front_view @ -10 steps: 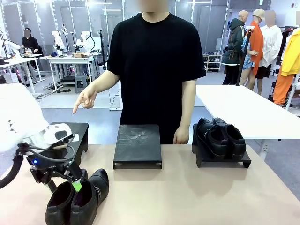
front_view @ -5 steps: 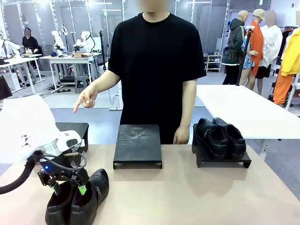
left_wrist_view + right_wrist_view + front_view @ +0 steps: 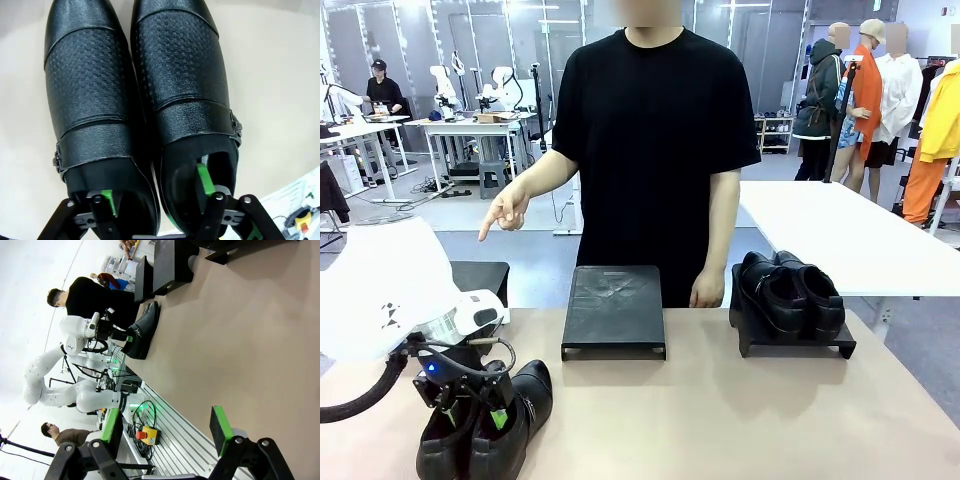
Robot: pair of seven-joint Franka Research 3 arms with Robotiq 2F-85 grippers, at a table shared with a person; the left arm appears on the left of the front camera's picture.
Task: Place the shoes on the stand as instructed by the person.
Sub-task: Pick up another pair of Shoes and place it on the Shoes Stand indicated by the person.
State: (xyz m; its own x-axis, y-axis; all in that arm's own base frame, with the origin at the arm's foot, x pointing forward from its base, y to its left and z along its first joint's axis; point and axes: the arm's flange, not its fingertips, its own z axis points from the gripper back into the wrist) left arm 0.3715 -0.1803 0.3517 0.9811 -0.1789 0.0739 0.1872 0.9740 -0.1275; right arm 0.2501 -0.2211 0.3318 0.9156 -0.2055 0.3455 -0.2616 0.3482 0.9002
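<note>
Got the left hand [image 3: 470, 410] [image 3: 155, 192] closing on the near pair of shoes [image 3: 525, 395] [image 3: 90, 90] at the front-left of the surface [image 3: 720, 420], one finger down each opening, about to pinch the inner walls together. Toes aimed toward the person [image 3: 655, 140], seen pointing down toward the left stand [image 3: 485, 275]. Can see the other pair [image 3: 795, 295] sitting on the right stand [image 3: 840, 348], beside the middle stand [image 3: 613, 305]. Got the right hand [image 3: 165, 415] released, jaws wide, hanging over the surface.

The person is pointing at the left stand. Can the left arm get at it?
Probably yes: the low black stand lies just beyond the left pincer, which is closing on the glossy black leather shoes; nothing blocks it.
</note>
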